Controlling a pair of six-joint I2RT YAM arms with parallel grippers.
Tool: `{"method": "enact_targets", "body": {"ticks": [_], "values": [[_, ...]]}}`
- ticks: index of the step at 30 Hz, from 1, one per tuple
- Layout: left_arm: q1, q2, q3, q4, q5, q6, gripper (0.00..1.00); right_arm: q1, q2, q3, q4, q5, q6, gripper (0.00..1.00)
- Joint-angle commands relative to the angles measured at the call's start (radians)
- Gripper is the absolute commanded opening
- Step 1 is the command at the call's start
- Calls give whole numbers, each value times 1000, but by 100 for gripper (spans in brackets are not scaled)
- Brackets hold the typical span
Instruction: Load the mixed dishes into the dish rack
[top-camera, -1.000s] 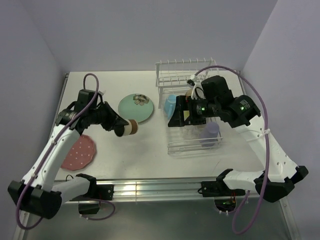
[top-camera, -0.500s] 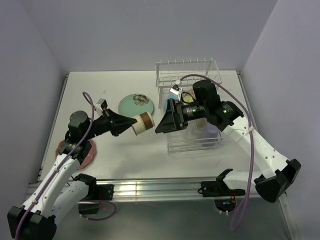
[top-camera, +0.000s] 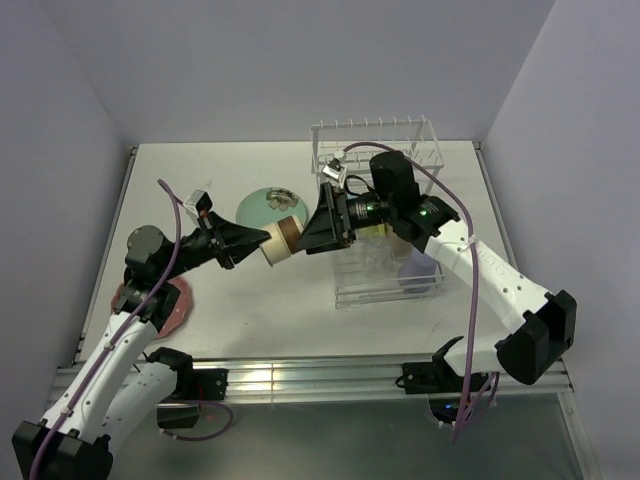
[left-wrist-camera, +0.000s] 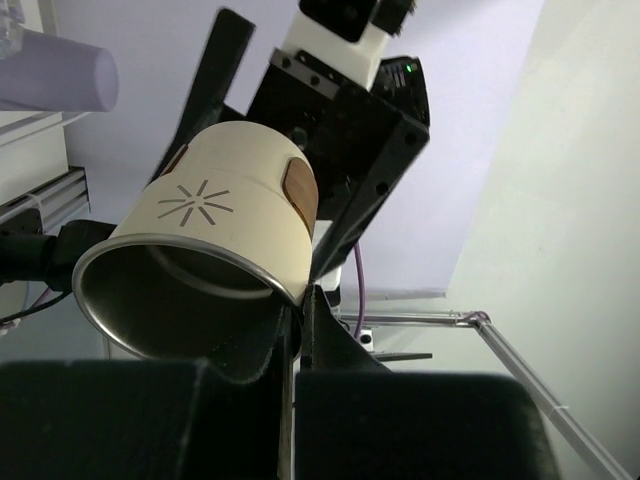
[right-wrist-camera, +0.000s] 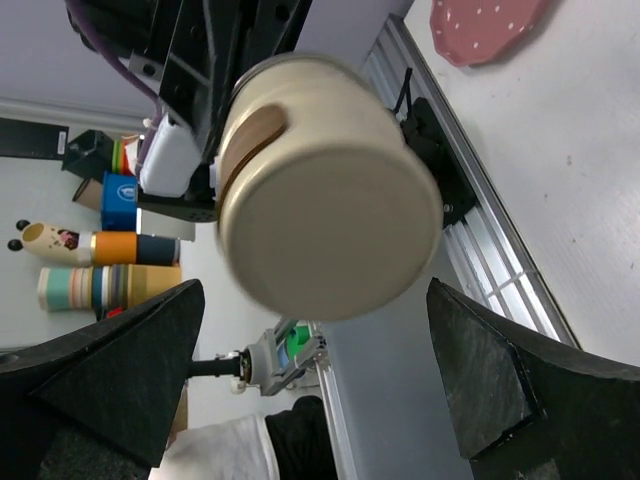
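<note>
**Top view.** The left gripper (top-camera: 262, 241) is clamped on the rim of the tan cup (top-camera: 283, 240). It holds the cup on its side in the air, above the table (top-camera: 260, 315), with the base turned toward the right gripper (top-camera: 308, 238). The right gripper's jaws are spread wide and its tips reach the base of the cup. The cup hangs between the mint plate (top-camera: 258, 210) and the rack (top-camera: 378, 150). A lavender cup (top-camera: 420, 268) sits in the rack's lower basket. The pink plate (top-camera: 180, 303) lies on the table, partly hidden under the left arm.

**Left wrist view.** The left fingers (left-wrist-camera: 310, 330) pinch the cup's rim, one inside the mouth and one outside. The dark inside of the cup faces the camera. Behind the cup, the right gripper's black fingers (left-wrist-camera: 215, 60) pass on either side of its far end. Whether they touch it cannot be told.

**Right wrist view.** The cup's flat base faces the camera, a little blurred. The two right fingers (right-wrist-camera: 110, 375) stand wide apart, with the cup between and beyond them and a gap showing on each side. The pink plate shows at the top right corner.
</note>
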Motion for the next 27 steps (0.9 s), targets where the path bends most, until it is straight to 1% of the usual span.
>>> {"method": "enact_targets", "body": {"ticks": [1, 5, 10, 15, 17, 18, 20, 21, 26, 27], "values": [[0, -33, -4, 97, 24, -34, 0, 6, 21, -5, 143, -37, 53, 100], [0, -45, -14, 106, 32, -43, 0, 6, 52, -18, 187, -34, 74, 100], [0, -77, -59, 122, 32, -63, 0, 8, 47, -84, 400, -60, 220, 97], [0, -91, -100, 152, 37, -86, 0, 12, 46, -109, 515, -70, 312, 88], [0, -85, -105, 169, 40, -89, 0, 18, 50, -112, 542, -76, 344, 85], [0, -81, -105, 172, 43, -90, 0, 21, 53, -110, 563, -79, 352, 79], [0, -70, -105, 197, 44, -97, 0, 37, 55, -106, 572, -80, 363, 74], [0, -65, -105, 208, 46, -106, 0, 43, 55, -100, 565, -79, 361, 72], [0, -42, -96, 231, 55, -106, 0, 69, 58, -89, 545, -71, 343, 71], [0, -41, -97, 232, 57, -106, 0, 70, 58, -89, 539, -70, 340, 40]]}}
